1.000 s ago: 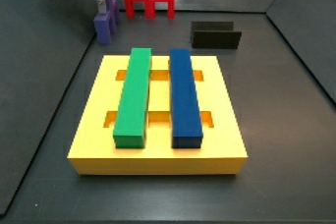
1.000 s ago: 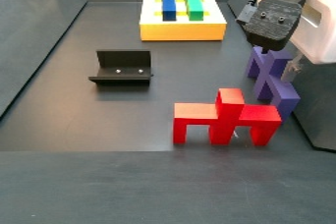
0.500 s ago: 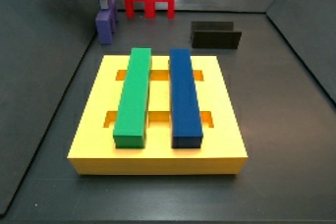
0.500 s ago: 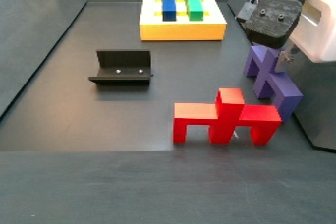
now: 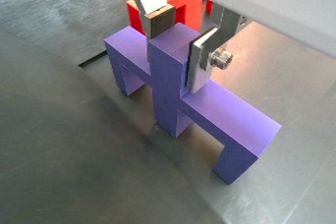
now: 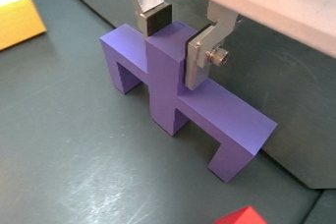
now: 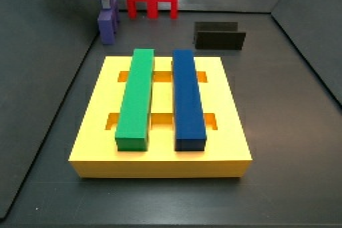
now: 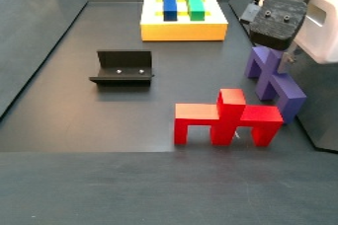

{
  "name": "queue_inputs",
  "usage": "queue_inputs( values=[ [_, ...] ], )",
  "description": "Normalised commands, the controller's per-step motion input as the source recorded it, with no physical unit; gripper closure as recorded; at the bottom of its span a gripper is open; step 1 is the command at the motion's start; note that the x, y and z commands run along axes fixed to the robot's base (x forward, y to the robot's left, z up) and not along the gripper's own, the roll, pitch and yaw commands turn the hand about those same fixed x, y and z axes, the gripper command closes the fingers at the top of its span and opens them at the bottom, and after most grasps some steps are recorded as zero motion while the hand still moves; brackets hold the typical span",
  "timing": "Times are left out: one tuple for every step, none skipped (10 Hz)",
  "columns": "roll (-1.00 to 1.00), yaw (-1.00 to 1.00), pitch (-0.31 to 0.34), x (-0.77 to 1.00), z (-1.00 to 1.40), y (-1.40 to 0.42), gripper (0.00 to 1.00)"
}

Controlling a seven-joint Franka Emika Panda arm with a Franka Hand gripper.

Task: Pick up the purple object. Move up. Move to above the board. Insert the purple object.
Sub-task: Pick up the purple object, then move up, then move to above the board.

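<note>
Purple object (image 5: pixel 184 95) partly hidden behind gripper (image 8: pixel 274 30) in side view; stub upright, crossbar long axis level. Gripper (image 5: pixel 182 33) straddling stub, beside red piece (image 8: pixel 227 118).

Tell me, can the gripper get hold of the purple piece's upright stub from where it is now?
Probably yes. In both wrist views the gripper straddles the stub of the purple piece, one finger on each side. The red piece stands apart. The pads already touch the stub.

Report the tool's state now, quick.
Tool: over the purple object, its fingers either side of the central upright stub and touching it. Whether it is clamped cannot be told; the object sits on the floor.
</note>
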Motion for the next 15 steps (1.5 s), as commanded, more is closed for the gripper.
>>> queue_inputs(
  values=[
    [0.0,0.0,0.0,0.0,0.0,0.0,1.0],
    [0.0,0.0,0.0,0.0,0.0,0.0,1.0],
    [0.0,0.0,0.0,0.0,0.0,0.0,1.0],
    [0.0,0.0,0.0,0.0,0.0,0.0,1.0],
    [0.0,0.0,0.0,0.0,0.0,0.0,1.0],
    [0.0,0.0,0.0,0.0,0.0,0.0,1.0],
    [0.0,0.0,0.0,0.0,0.0,0.0,1.0],
    [0.0,0.0,0.0,0.0,0.0,0.0,1.0],
    [0.0,0.0,0.0,0.0,0.83,0.0,1.0],
    [-0.01,-0.01,0.044,-0.03,0.79,-0.03,1.0],
    [0.03,0.0,0.112,-0.09,0.54,-0.01,1.0],
    [0.06,0.0,0.109,-0.08,0.37,0.01,1.0],
    [0.0,0.0,0.0,0.0,1.4,0.0,1.0],
    [-0.05,0.0,0.025,-0.04,1.4,0.0,1.0],
    [-0.02,0.0,0.008,-0.1,1.4,-0.01,1.0]
  ],
)
